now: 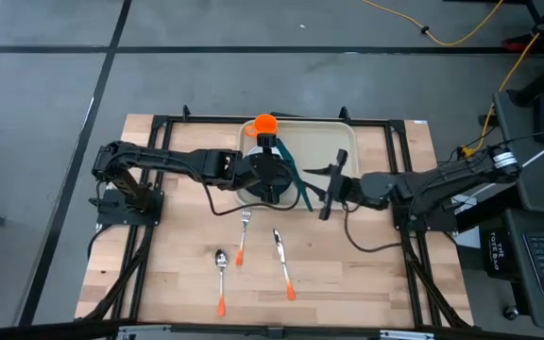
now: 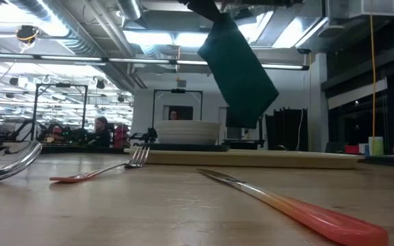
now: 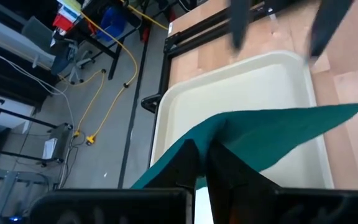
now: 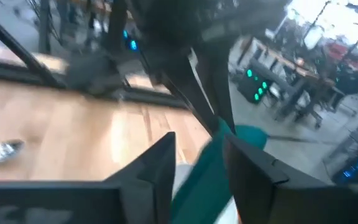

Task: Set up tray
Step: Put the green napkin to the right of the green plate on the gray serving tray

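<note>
A dark green napkin (image 2: pixel 238 68) hangs in the air above the beige tray (image 1: pixel 333 142) at the table's far middle. My left gripper (image 1: pixel 280 175) is shut on it from the left. My right gripper (image 1: pixel 315 186) stands just right of the napkin, open. In the left wrist view its two fingers (image 3: pixel 238 28) stand apart beyond the cloth (image 3: pixel 278 134). In the right wrist view the napkin (image 4: pixel 207 177) shows between the spread fingers. A pale bowl on a dark plate stands at the tray's left end. My left gripper pinches the napkin's upper part (image 3: pixel 199 140) between its two fingers, slanting down from the table's left. One layer or several, I cannot tell. The cloth fans out past the fingers and hangs slack and tilted, its lower end (image 2: pixel 250 119) clear of the tray.
An orange cup (image 1: pixel 265 123) stands at the tray's far left corner. A fork (image 1: pixel 244 236), a spoon (image 1: pixel 221 274) and a knife (image 1: pixel 283 264), all orange-handled, lie on the wooden table nearer the front. A black frame (image 1: pixel 404 170) borders the table.
</note>
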{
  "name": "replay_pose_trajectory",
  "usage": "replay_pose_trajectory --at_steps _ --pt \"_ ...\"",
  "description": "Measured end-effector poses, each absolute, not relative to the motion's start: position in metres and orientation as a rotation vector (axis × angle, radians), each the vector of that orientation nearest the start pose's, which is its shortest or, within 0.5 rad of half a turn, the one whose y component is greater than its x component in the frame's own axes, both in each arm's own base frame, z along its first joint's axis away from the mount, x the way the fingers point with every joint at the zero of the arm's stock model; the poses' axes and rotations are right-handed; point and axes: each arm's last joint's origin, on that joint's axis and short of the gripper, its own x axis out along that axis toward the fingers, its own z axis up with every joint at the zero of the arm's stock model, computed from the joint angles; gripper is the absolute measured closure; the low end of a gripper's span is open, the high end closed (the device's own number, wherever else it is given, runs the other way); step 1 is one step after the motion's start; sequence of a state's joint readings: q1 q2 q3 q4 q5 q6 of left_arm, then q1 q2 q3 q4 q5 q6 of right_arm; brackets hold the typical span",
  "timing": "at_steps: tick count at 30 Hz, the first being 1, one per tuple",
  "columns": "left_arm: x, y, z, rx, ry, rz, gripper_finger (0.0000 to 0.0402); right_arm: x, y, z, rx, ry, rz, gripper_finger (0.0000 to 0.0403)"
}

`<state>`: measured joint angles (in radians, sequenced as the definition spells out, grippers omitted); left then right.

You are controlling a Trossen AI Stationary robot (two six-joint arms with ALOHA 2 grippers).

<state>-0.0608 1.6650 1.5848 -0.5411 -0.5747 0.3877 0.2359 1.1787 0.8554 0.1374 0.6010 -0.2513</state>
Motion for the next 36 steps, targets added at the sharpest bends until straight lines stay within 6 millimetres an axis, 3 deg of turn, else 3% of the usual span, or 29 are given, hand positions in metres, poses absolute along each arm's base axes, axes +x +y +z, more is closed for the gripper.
replay_pose_trajectory --at_steps 5,11,22,36 --pt "0.369 -0.007 0.354 0.562 0.682 0.378 0.0397 0.275 0.034 0.304 -0.331 0.271 -0.390 0.0227" --pt "0.369 -0.007 0.353 0.577 0.686 0.373 0.0397 0.285 0.029 0.309 -0.320 0.264 -0.411 0.0214" --pt "0.372 -0.010 0.355 0.592 0.657 0.275 0.0397 0.284 0.024 0.299 -0.302 0.356 -0.408 0.0214" --pt "0.372 -0.010 0.356 0.601 0.644 0.293 0.0397 0.284 0.023 0.299 -0.306 0.363 -0.411 0.0214"
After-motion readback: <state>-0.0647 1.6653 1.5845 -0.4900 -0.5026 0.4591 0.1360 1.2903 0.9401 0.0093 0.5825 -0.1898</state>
